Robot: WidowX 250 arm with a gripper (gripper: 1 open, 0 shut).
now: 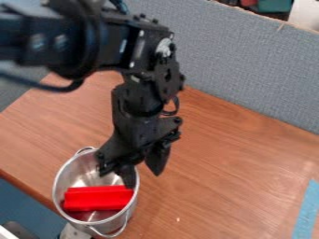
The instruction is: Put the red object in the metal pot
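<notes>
Looking down from above the table (pixel 243 140), we see the block (pixel 97 199) lying flat inside the pot (pixel 77 172), red against the polished steel, its long side running roughly across the bowl and nearer the front wall than the back. It sits on the pot floor, not propped on the rim, so we judge the placing itself to be done.

Our gripper (pixel 131 161) hangs just over the pot's far rim, pointing down, with the dark arm (pixel 125 47) reaching in from the upper left. The fingers stand apart with a gap between them and nothing in that gap; the block is below and in front of them, clear of both tips. We read that as an approach: the jaws are spread ready to grasp the block, and the wrist is over the rim and not the centre so the fingers can come down without knocking the pot.

The pot stands at the near left corner of the wooden table, close to the edge, which is why any exit should be upward first. A sideways brush against the rim could push it off. The blue wall (pixel 249 65) behind is well clear.
</notes>
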